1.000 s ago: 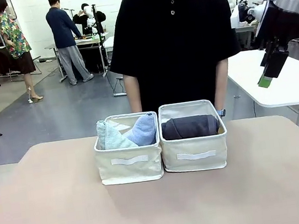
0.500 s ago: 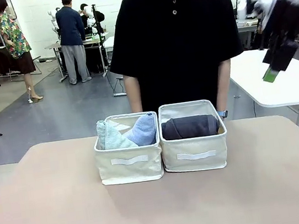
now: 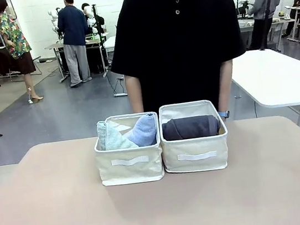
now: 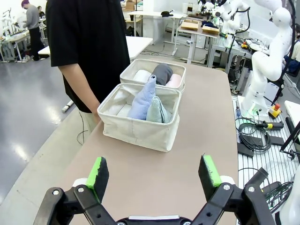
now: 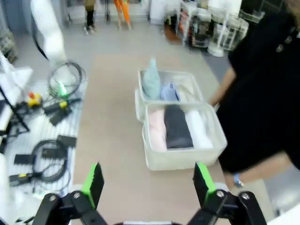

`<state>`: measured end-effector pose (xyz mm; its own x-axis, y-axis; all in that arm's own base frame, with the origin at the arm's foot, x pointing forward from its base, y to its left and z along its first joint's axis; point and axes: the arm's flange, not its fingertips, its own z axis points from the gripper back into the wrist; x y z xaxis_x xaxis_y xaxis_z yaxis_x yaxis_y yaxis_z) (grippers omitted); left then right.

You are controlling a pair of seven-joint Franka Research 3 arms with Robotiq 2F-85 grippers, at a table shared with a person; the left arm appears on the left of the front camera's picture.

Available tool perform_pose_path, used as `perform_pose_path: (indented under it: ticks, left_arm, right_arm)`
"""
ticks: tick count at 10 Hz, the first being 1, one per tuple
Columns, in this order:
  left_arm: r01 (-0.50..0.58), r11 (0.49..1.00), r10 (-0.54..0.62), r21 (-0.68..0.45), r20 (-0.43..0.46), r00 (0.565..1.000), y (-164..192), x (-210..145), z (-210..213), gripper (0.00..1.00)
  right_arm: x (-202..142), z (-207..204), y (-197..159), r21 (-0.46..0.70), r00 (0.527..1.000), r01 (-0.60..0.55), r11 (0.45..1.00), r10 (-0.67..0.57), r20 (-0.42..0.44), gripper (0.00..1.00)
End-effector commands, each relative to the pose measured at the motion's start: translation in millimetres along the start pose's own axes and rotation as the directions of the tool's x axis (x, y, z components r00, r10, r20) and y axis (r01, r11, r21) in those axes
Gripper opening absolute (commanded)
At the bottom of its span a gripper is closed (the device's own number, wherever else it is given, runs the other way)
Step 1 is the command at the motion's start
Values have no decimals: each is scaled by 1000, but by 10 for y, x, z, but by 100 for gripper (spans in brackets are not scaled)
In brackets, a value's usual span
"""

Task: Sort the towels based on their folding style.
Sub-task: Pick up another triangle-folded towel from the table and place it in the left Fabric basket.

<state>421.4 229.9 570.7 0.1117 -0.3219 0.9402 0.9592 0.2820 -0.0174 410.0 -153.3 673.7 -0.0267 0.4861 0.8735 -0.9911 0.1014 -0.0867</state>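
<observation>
Beige and bare, the bench (image 3: 53, 215) stretched out in front of me with only the two cream bins in the middle of it, touching side by side. What had just changed was on my right: a second before, my right arm had hung high over that side of the front view, and by this moment it had swung up and out of that picture. I took that to mean the placing was over and I was pulling back.

Working left to right in the front view: the left bin (image 3: 130, 168) held the two cone-folded towels, the pale mint one (image 3: 109, 139) and the periwinkle one (image 3: 144, 130), leaning together with their tips up. The right bin (image 3: 195, 153) held the rolled ones; the dark grey roll (image 3: 191, 127) showed over the rim, and from my right wrist I could see the pink roll (image 5: 156, 129) and the white roll (image 5: 199, 127) lying on either side of it. The yellow one I could not pick out. No towel lay loose on the bench, so the sort looked finished or very nearly so.

My left hand (image 4: 154, 173) hovered over the near bench with fingers spread wide and nothing between them. My right hand (image 5: 147, 183) was moving high off to the right of the bins, equally wide and empty.

Behind the bins stood a person in a black shirt (image 3: 178, 35), close to the far edge, arms down. Nothing blocked either bin.
</observation>
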Motion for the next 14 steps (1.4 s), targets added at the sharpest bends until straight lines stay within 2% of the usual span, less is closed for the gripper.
perform_pose_path:
  ticks: [1,4,6,14]
  left_arm:
    - [4,1000,-5,12,6,1000,-22,9,-12,100]
    - [4,1000,-5,12,6,1000,-22,9,-12,100]
    - [4,1000,-5,12,6,1000,-22,9,-12,100]
    - [4,1000,-5,12,6,1000,-22,9,-12,100]
  right_arm:
    - [-319,37,-458,72,992,89,993,-95,88,100]
    - [-792,-74,-477,53,982,140,989,-145,119,100]
    - [-978,-144,-446,28,978,168,985,-170,121,100]
    - [-1011,-117,-521,50,976,178,983,-183,119,100]
